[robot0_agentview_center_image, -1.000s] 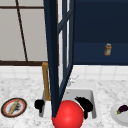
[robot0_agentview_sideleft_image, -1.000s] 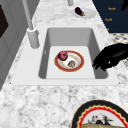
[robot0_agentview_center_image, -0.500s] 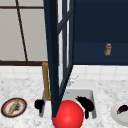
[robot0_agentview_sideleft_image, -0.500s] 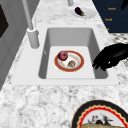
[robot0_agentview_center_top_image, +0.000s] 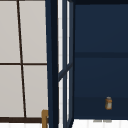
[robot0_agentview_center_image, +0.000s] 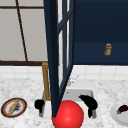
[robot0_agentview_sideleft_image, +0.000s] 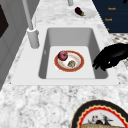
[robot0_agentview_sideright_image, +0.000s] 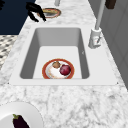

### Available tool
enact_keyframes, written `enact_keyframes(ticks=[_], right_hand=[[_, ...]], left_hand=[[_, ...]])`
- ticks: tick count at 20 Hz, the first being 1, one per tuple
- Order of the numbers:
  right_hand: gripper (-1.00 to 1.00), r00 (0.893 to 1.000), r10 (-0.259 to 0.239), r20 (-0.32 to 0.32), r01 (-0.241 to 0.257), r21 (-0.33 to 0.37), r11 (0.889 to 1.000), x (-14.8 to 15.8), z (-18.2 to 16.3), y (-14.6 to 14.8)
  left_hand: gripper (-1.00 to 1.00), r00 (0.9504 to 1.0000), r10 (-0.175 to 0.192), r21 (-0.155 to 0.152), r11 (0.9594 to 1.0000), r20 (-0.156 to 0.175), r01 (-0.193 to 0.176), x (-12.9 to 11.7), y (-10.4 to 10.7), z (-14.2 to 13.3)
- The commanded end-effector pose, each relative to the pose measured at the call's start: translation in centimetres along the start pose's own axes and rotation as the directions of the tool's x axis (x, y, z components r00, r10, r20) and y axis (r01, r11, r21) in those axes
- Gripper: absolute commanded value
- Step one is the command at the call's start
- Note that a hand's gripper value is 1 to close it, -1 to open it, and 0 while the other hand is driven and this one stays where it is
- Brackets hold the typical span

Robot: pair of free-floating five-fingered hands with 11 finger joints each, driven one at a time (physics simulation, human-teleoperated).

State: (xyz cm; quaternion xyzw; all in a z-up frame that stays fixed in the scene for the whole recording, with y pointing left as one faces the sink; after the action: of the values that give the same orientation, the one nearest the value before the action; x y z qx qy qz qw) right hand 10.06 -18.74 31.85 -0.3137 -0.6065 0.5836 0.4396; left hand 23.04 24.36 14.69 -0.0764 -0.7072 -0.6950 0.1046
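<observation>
Right hand [robot0_agentview_center_image: 88, 102]: over the sink's [robot0_agentview_sideleft_image: 50, 33] front right edge, fingers relaxed and drooping, holding nothing, nearest the red-rimmed plate [robot0_agentview_sideleft_image: 69, 61] in the basin, which carries a dark red apple [robot0_agentview_sideleft_image: 62, 55] and a small brownish item [robot0_agentview_sideleft_image: 71, 63] too blurred to identify. Left hand [robot0_agentview_center_image: 39, 104]: at the sink's front left edge, left of the open cabinet door [robot0_agentview_center_image: 59, 57] and the red ball [robot0_agentview_center_image: 68, 114]; fingers cannot be told. Also: eggplant [robot0_agentview_center_image: 123, 109] on a white plate [robot0_agentview_center_image: 117, 117] cut off at the right; jar [robot0_agentview_center_image: 107, 49] on the cabinet shelf.
</observation>
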Motion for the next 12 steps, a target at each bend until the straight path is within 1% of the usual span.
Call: enact_keyframes(ticks=[1, 3, 6, 8, 9, 10, 11, 12], right_hand=[[-1.0, 0.999, -0.009, -0.036, 0.009, 0.007, 1.0, -0.7, 1.4, -2.3], [-1.0, 0.999, -0.011, -0.044, 0.011, 0.01, 1.0, -1.0, 2.2, -3.3], [-1.0, 0.998, -0.017, -0.054, 0.017, -0.004, 1.0, -1.1, 4.2, -4.3], [-1.0, 0.998, -0.007, -0.067, 0.006, -0.012, 1.0, -0.7, 5.4, -4.7], [-1.0, 0.997, -0.001, -0.083, -0.002, -0.025, 1.0, -0.3, 5.9, -4.6], [-1.0, 0.997, 0.017, -0.081, -0.023, -0.065, 0.998, 0.1, 6.3, -4.1], [-1.0, 0.995, 0.027, -0.092, -0.035, -0.091, 0.995, 0.1, 6.7, -4.4], [-1.0, 0.994, 0.03, -0.106, -0.041, -0.103, 0.994, 0.3, 7.3, -4.3]], left_hand=[[0.0, 1.0, 0.0, 0.0, 1.0, 0.0, 0.0, 0.0, 0.0, 0.0], [0.0, 1.0, 0.0, 0.0, 1.0, 0.0, 0.0, 0.0, 0.0, 0.0], [0.0, 1.0, 0.0, 0.0, 1.0, 0.0, 0.0, 0.0, 0.0, 0.0], [0.0, 1.0, 0.0, 0.0, 1.0, 0.0, 0.0, 0.0, 0.0, 0.0], [0.0, 1.0, 0.0, 0.0, 1.0, 0.0, 0.0, 0.0, 0.0, 0.0], [0.0, 1.0, 0.0, 0.0, 1.0, 0.0, 0.0, 0.0, 0.0, 0.0], [0.0, 1.0, 0.0, 0.0, 1.0, 0.0, 0.0, 0.0, 0.0, 0.0], [0.0, 1.0, 0.0, 0.0, 1.0, 0.0, 0.0, 0.0, 0.0, 0.0]])
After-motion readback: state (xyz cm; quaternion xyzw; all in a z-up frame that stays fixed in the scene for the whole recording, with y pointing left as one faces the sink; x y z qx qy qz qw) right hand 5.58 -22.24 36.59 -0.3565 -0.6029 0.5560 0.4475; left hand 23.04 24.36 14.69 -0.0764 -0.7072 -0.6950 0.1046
